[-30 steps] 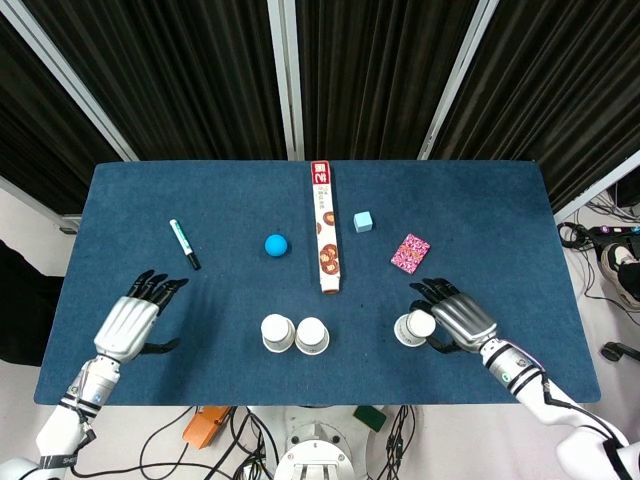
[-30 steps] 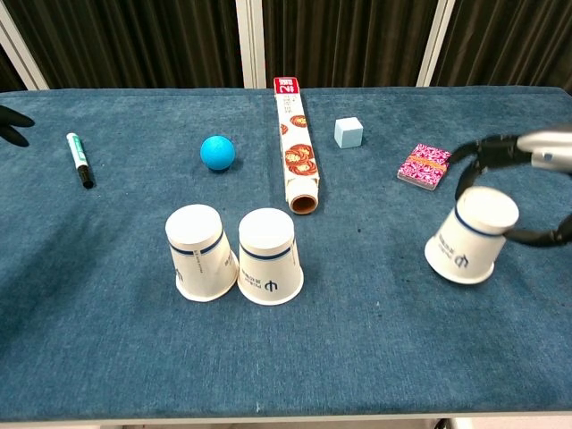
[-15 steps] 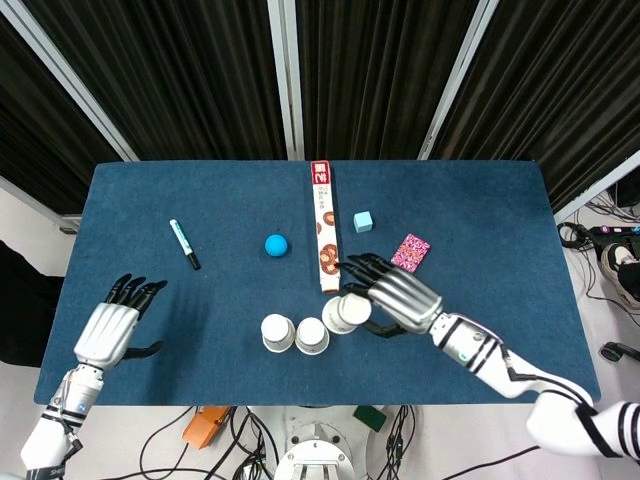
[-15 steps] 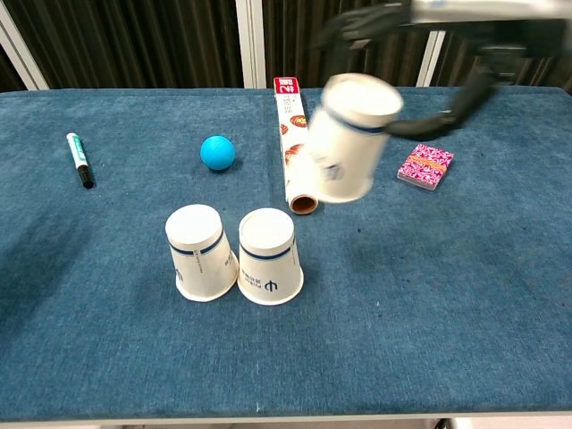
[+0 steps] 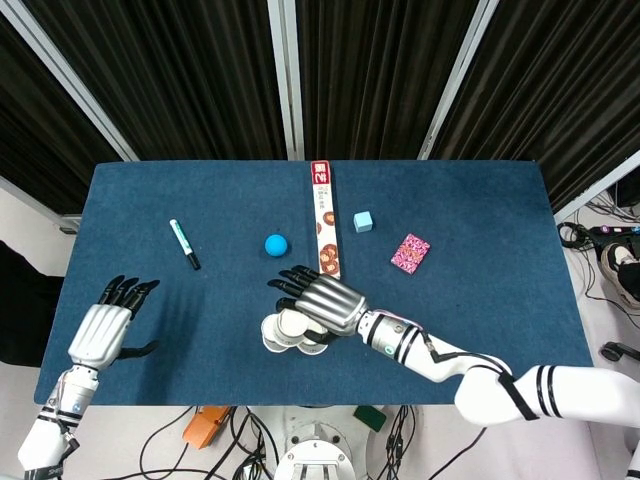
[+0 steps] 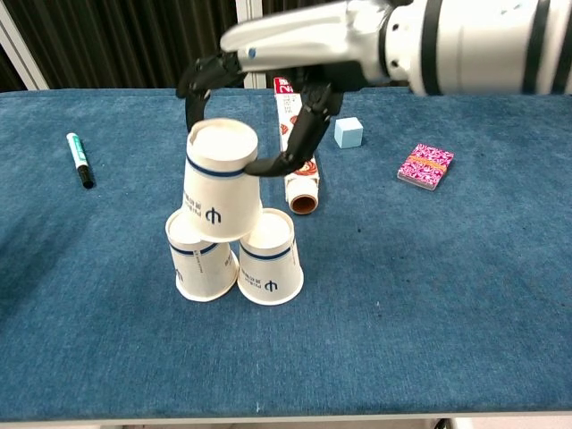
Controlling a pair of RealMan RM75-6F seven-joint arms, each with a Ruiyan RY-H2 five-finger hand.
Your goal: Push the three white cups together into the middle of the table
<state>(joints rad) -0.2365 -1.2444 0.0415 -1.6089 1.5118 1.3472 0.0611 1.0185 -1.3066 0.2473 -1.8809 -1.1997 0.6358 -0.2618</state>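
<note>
Two white cups stand upside down side by side near the table's front middle, the left cup [image 6: 198,266] touching the right cup [image 6: 272,261]. My right hand [image 6: 299,40] grips the third white cup [image 6: 220,183] from the side and holds it over the seam between the two, at or just above their tops; contact cannot be told. In the head view my right hand [image 5: 318,303] hides part of the cup cluster [image 5: 272,336]. My left hand [image 5: 100,331] rests open near the table's front left corner, far from the cups.
On the blue table [image 5: 480,220] lie a green marker [image 5: 185,243] at the left, a blue ball [image 5: 276,244], a long printed box [image 5: 325,228], a pale blue cube [image 5: 363,221] and a pink card pack [image 5: 410,251], all behind the cups.
My right hand has carried the third cup from the right front of the table leftward, lifted, to above the two standing cups. My left hand drew back slightly toward the front left.
</note>
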